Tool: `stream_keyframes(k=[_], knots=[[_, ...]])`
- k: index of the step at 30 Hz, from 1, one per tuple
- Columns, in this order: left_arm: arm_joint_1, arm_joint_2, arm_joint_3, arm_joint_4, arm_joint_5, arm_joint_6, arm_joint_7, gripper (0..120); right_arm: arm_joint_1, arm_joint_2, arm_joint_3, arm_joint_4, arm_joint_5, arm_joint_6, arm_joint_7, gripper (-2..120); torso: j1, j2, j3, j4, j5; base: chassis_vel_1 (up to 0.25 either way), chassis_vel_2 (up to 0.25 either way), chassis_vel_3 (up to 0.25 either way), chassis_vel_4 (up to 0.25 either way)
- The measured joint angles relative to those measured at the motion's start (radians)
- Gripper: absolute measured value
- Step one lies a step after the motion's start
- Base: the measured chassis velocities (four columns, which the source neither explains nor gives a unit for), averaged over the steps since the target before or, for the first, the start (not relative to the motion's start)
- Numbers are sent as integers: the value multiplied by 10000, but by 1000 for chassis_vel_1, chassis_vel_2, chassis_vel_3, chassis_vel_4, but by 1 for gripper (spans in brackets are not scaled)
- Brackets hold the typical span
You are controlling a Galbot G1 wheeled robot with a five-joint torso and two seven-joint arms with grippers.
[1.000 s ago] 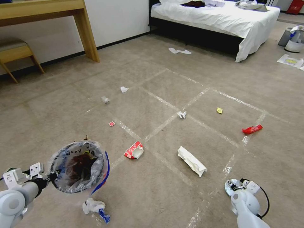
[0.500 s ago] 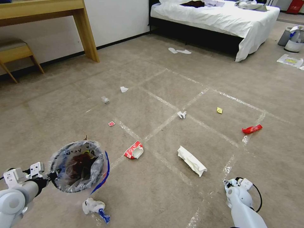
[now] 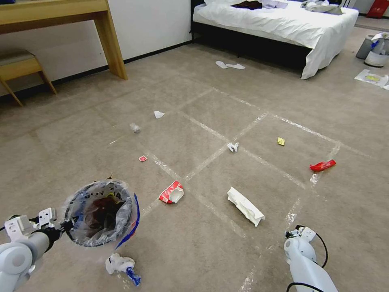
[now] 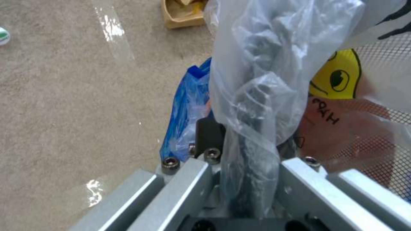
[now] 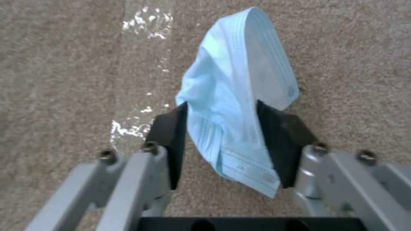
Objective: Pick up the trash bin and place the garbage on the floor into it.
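Note:
My left gripper [image 3: 65,226] is shut on the rim of the red-and-blue trash bin [image 3: 99,213], held just above the floor [image 3: 194,251] at near left. In the left wrist view its fingers [image 4: 210,131] pinch the crinkly clear bag [image 4: 257,64] against the bin's red mesh wall [image 4: 368,128]. My right gripper [image 5: 222,128] is closing on a pale blue mask [image 5: 240,80] over the carpet, under the right wrist [image 3: 300,245]. Other garbage lies about: a torn red-white cup [image 3: 171,192], a white paper bag [image 3: 245,206], a red wrapper [image 3: 322,165], a tissue [image 3: 232,147].
More litter: white-and-blue scrap [image 3: 120,265] near the bin, small red wrapper [image 3: 142,158], yellow scrap [image 3: 281,141], tissues [image 3: 159,114]. A bed [image 3: 279,24] stands at the back, a wooden desk [image 3: 60,16] and stool [image 3: 16,65] far left, a grey bin [image 3: 375,48] far right.
The right arm has moved left in the head view and down toward the floor, its wrist turning downward. The left arm and the bin have stayed put.

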Motion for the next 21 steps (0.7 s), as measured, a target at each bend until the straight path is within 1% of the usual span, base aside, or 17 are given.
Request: stream_keyframes(k=[1, 3, 4, 5, 6, 8, 11, 12, 13, 14, 16, 18, 19, 21], knots=[[0, 0, 0, 0, 0, 0, 0, 0, 0, 0, 0, 0, 0, 0, 0, 42, 0, 0, 0, 0, 0, 0, 0, 0, 0], [-6, 7, 0, 26, 6, -4, 13, 0, 79, 0, 35, -252, -95, 58, -79, 32, 0, 0, 0, 0, 0, 0, 0, 0, 0], [-6, 7, 0, 26, 6, -4, 13, 0, 79, 0, 35, -252, -95, 58, -79, 32, 0, 0, 0, 0, 0, 0, 0, 0, 0], [-5, 32, -1, 45, 6, -7, 29, 0, 126, 0, 71, -433, -153, 103, -154, 25, 0, 0, 0, 0, 0, 0, 0, 0, 0], [-5, 32, -1, 45, 6, -7, 29, 0, 126, 0, 71, -433, -153, 103, -154, 25, 0, 0, 0, 0, 0, 0, 0, 0, 0], [6, 52, -8, 70, 6, -16, 51, 0, 133, 0, 94, -498, -192, 138, -227, 14, 0, 0, 0, -1, 0, 0, 0, 0, 0], [0, 54, -8, 89, 7, -21, 59, 0, 130, 2, 103, -493, -206, 176, -269, 13, 0, 0, 0, 0, -1, 0, 0, 0, 0], [-11, 53, -8, 96, 8, -22, 59, 0, 108, 3, 101, -437, -209, 206, -301, 8, 0, 0, 0, 0, 1, 0, 0, 0, 0], [-11, 53, -8, 96, 8, -22, 59, 0, 108, 3, 101, -437, -209, 206, -301, 8, 0, 0, 0, 0, 1, 0, 0, 0, 0], [-39, 53, -3, 101, 8, -23, 59, 0, 11, -3, 93, -201, -193, 252, -342, 1, 0, 0, 0, 0, 1, 0, 0, 0, 0], [-56, 53, 2, 103, 9, -24, 59, 0, -80, -14, 86, 23, -144, 273, -362, 0, 0, 0, 0, 0, 0, 0, 0, 0, 0], [-85, 52, 17, 105, 9, -25, 59, 0, -471, -61, 53, 960, 159, 338, -424, 0, -1, -1, 0, 0, 1, 0, 0, 0, 0], [-85, 52, 17, 105, 9, -25, 59, 0, -471, -61, 53, 960, 159, 338, -424, 0, -1, -1, 0, 0, 1, 0, 0, 0, 0], [-102, 45, 29, 83, 8, -25, 49, 0, -1058, -162, -97, 2414, 481, 859, -756, 0, -1, -1, 0, -1, 1, 0, 0, 0, 0]])
